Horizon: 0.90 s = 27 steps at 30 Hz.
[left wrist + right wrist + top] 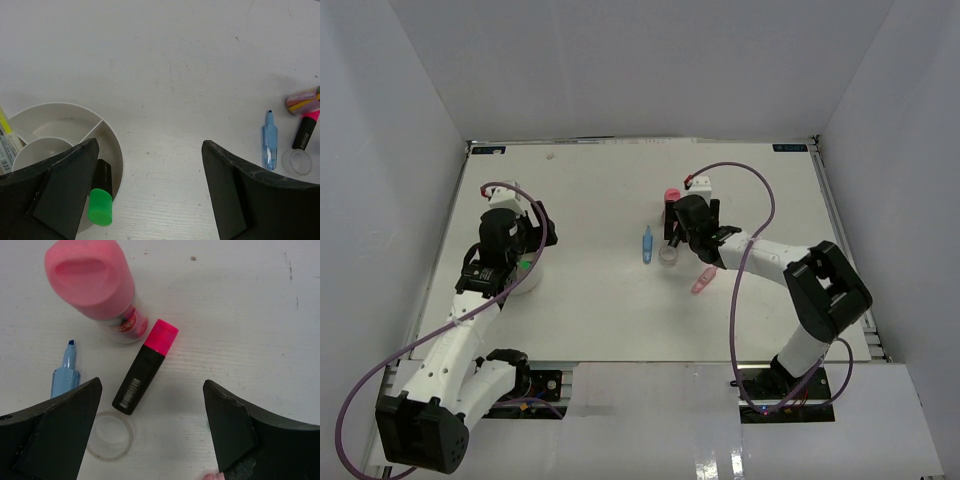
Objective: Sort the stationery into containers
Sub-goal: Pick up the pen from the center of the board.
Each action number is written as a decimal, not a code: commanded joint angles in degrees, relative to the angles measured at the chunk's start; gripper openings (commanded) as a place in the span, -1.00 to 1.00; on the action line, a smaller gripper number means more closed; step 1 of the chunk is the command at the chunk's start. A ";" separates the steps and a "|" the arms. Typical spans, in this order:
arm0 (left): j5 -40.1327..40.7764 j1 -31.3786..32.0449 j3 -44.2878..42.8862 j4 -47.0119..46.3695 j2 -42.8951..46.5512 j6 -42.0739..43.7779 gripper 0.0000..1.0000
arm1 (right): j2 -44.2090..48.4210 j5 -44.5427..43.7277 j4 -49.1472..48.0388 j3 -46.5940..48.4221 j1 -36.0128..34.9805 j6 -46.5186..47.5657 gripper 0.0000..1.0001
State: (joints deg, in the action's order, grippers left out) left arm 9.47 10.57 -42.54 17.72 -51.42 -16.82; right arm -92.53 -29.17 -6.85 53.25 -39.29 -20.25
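Two claws, both spread: left claw (150, 150) hangs over the white divided container (55, 120), green highlighter (101, 202) at its rim, 7 o'clock. Right claw (152, 384) is nearer the pink highlighter (145, 367), which lies directly beneath on the bench (250, 315), long axis 7 to 1 o'clock, cap at 1.

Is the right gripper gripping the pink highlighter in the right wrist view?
No, the pink highlighter lies flat on the table, untouched, with the right gripper open wide around it.

Pink highlighter (145, 366) crowded by pink-capped cylinder (95, 285), blue pen (64, 375), tape roll (111, 435); open table (240, 315) rightward
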 commanded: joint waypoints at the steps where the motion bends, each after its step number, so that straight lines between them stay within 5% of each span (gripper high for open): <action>1: -2.18 0.07 0.80 -1.19 1.50 -0.58 0.89 | -4.93 -5.10 3.15 5.01 0.35 -4.79 0.76; 27: -2.88 2.18 1.15 -1.19 1.94 -0.41 0.89 | -15.22 -9.94 -5.36 3.52 0.35 -11.83 0.26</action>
State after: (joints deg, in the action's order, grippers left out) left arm 7.40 12.51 -41.71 17.52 -50.41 -17.02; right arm -107.00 -36.07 -9.21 57.43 -39.03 -30.92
